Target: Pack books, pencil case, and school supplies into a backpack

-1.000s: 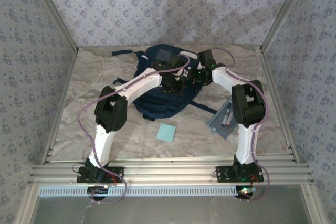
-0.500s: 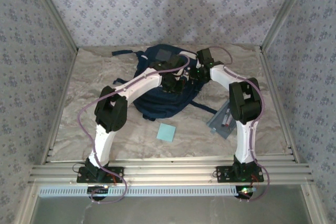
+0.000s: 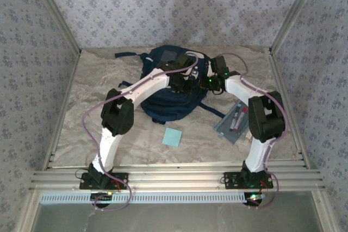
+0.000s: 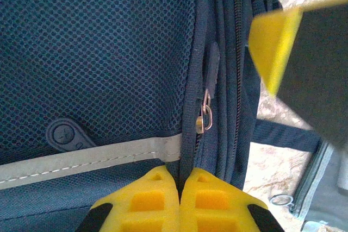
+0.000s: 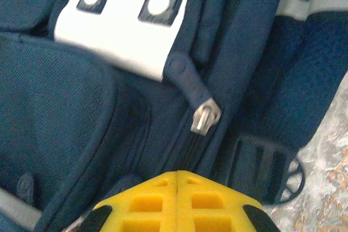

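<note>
Backpack [image 3: 169, 106] lies at the far centre of the worktop [image 3: 92, 107], and both of my arms reach over it. My left fingers [image 4: 160, 199] are pressed together, with their tips on the seam where the mesh panel [image 4: 103, 47] meets a zipper track. I cannot tell whether fabric is nipped between them. 1 metal zipper pull [image 4: 205, 113] hangs just beyond those tips, and a grey stripe [image 4: 81, 158] crosses the panel beside them.

My right fingers [image 5: 155, 202] are also together, tips against dark fabric just below a second zipper pull [image 5: 205, 118]. That pull is near the tips, apart from them. A white patch [image 5: 122, 20] with 2 round studs sits further up the pack. A black plastic fitting [image 5: 266, 175] lies at the edge of the pack.

The pencil case [image 3: 231, 126] lies on the worktop to the right of the backpack, just beside my right arm. The pad [image 3: 172, 137] lies flat near the front of the backpack, apart from it.
</note>
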You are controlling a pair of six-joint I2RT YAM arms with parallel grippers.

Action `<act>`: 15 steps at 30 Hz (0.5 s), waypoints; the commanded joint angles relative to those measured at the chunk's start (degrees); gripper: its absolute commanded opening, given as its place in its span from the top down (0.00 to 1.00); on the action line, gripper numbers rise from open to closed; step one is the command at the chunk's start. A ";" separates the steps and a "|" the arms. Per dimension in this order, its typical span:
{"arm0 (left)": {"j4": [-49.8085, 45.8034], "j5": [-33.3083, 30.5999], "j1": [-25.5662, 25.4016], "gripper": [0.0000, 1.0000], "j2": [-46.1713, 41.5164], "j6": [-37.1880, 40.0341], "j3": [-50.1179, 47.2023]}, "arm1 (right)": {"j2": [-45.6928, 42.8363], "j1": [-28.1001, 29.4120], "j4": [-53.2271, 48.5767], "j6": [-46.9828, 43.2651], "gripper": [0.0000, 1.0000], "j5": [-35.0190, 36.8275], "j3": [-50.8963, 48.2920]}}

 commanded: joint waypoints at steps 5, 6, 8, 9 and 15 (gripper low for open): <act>1.07 0.59 0.04 1.00 -0.87 0.02 2.26 | 2.38 -0.47 -2.08 -8.63 0.80 2.70 6.13; 1.04 0.63 -0.07 1.00 -1.18 0.10 1.80 | 3.35 -0.69 -2.91 -10.71 0.78 2.89 7.90; 1.05 0.53 -0.24 1.00 -1.84 0.11 0.55 | 6.12 -1.39 -6.12 -14.54 0.72 2.43 12.59; 1.03 0.51 -0.22 1.00 -2.13 0.17 0.07 | 7.29 -1.73 -7.43 -16.12 0.70 1.74 14.52; 0.89 0.56 -0.22 1.00 -3.52 0.12 -2.00 | 14.09 -3.48 -14.17 -21.49 0.62 -3.17 24.30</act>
